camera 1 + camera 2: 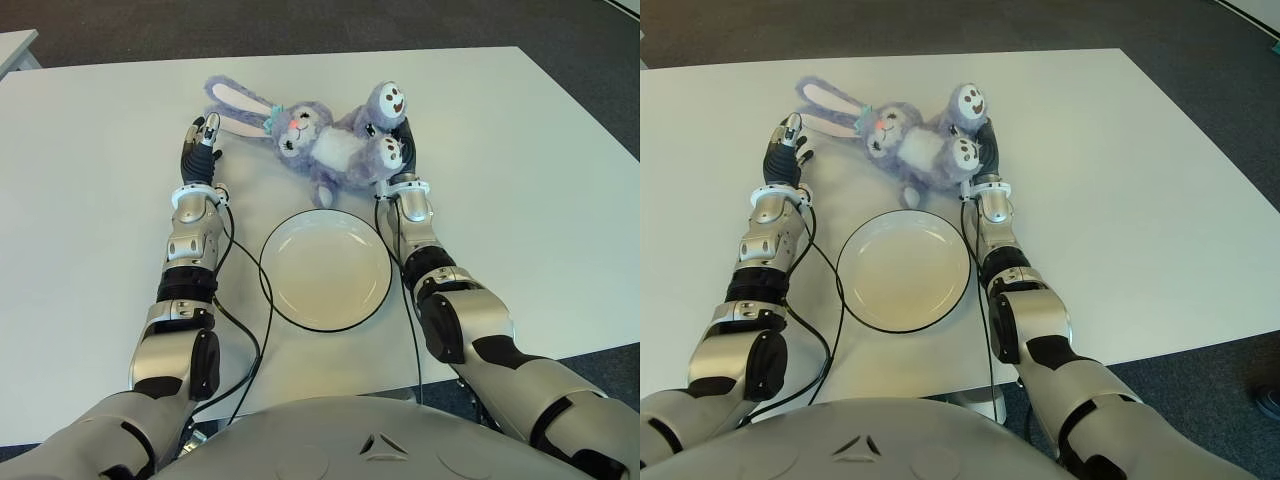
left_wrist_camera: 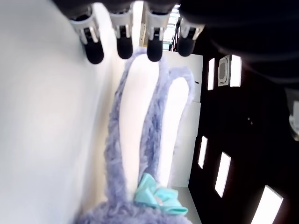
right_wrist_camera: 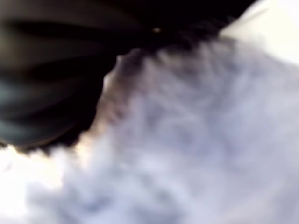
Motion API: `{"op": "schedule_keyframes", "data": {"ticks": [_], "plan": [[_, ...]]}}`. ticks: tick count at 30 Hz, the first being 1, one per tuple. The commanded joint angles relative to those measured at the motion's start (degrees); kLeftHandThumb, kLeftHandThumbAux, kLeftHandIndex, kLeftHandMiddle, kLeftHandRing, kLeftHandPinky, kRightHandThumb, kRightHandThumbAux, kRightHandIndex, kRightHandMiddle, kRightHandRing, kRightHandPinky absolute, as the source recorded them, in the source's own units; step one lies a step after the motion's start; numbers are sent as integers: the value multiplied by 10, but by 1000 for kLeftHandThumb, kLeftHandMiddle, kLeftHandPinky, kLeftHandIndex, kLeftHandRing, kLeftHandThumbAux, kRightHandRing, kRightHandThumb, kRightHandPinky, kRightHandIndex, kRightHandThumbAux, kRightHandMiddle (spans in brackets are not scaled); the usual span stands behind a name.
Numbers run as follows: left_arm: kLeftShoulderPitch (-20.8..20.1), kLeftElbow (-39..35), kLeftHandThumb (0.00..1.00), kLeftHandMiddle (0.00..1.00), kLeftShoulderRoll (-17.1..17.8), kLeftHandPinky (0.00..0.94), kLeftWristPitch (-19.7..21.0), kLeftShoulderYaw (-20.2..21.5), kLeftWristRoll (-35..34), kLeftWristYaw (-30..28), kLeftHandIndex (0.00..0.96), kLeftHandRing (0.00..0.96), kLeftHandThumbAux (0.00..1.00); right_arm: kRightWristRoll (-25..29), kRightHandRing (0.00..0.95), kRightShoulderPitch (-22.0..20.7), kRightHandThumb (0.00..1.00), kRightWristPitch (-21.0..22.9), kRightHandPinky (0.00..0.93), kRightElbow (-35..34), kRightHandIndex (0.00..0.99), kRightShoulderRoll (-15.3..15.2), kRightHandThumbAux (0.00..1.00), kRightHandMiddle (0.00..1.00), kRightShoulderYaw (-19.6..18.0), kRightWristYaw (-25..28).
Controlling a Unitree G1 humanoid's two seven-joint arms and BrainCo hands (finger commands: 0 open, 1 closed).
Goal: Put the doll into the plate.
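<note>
plate [image 1: 326,269]: round, glossy white, dark-rimmed, nothing in it, nearest | table [image 1: 520,200]: flat matte white | doll [image 1: 320,140]: fluffy lilac rabbit lying beyond plate | right hand [image 1: 402,150]: against doll's feet, grip unclear | left hand [image 1: 202,140]: fingers straight, at ear tip

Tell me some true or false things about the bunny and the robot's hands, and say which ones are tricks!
1. The bunny doll is lying inside the plate. False: it lies on the table beyond the plate, which holds nothing.
2. The left hand is next to the bunny's long ears. True.
3. The bunny wears a teal bow by its ears. True.
4. The right hand is far away from the bunny. False: it is right up against the bunny's feet and body.
5. The left hand's fingers are wrapped around an ear. False: they are stretched out above the ears, holding nothing.
</note>
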Motion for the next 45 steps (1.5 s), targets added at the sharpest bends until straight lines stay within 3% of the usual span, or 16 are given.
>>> {"op": "schedule_keyframes", "data": {"ticks": [1,32,45], "plan": [[4,15,0,88,-2,0,15,-3,4,4,0,60,376,14,862,48,703,21,865,26,432,13,717,832,-13,5],[-6,26,0,90,-6,0,17,-2,4,14,0,58,373,9,853,53,724,-26,850,-1,439,12,708,822,-23,-55],[-14,37,0,97,-9,0,15,-1,4,19,0,63,372,11,857,40,724,-15,861,-56,438,3,707,823,-25,-72]]}}
